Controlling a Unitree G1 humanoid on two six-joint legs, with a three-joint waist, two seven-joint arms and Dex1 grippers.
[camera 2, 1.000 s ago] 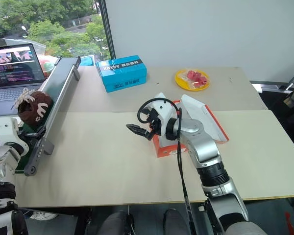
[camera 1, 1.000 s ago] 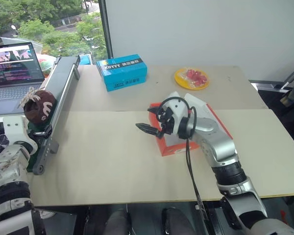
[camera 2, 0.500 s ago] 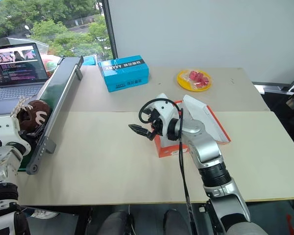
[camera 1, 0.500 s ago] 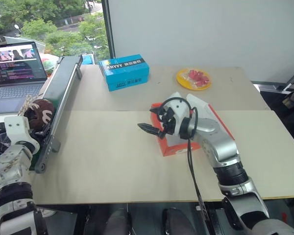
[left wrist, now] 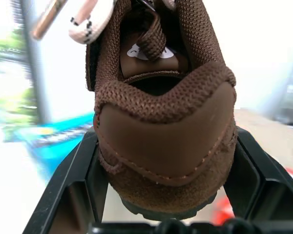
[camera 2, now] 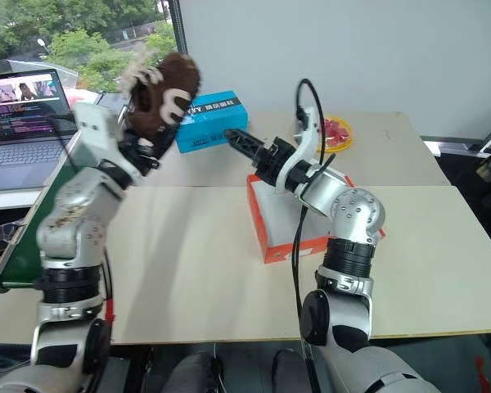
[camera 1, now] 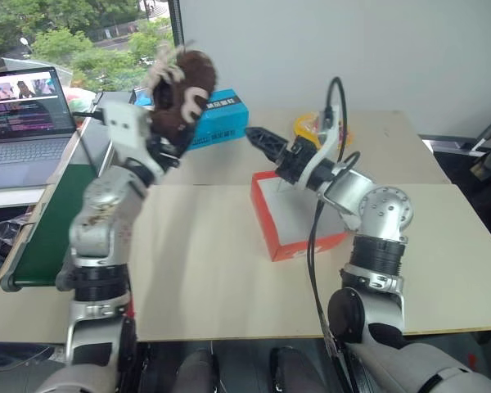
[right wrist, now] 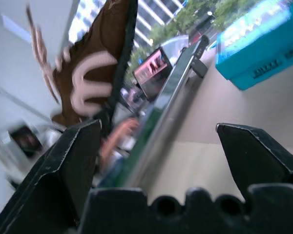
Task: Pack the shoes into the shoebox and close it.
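**Q:** What has changed since a second ago?

**A:** Since then my left gripper (left wrist: 161,214) has swung up from beside the long green-and-grey conveyor rail (camera 1: 45,237) to in front of the window, carrying the small dark brown fabric shoe (camera 1: 182,88). My right gripper (camera 1: 258,136) has risen off the orange-red cardboard shoebox (camera 1: 299,214) and now points toward that shoe.

**Q:** What writing can be read?

**A:** Only white and dark lettering on the rectangular blue cardboard box (camera 2: 209,119) at the far side of the pale wooden table (camera 1: 213,270); the characters are too small to spell out. The open laptop (camera 1: 23,116) shows coloured lines I cannot read.

**Q:** How does the shoe look?

**A:** Mesh collar, smooth brown heel patch, cream-white laces (left wrist: 90,19) hanging loose, and a white curly mark on its side.

**Q:** Where does it sit relative to the jaws?

**A:** Heel toward my left wrist, clamped between the two black left fingers (left wrist: 75,185), one on each flank. My right jaws stand wide apart with nothing in them, near the shoe but apart from it. The shoebox lies open below, white inside.
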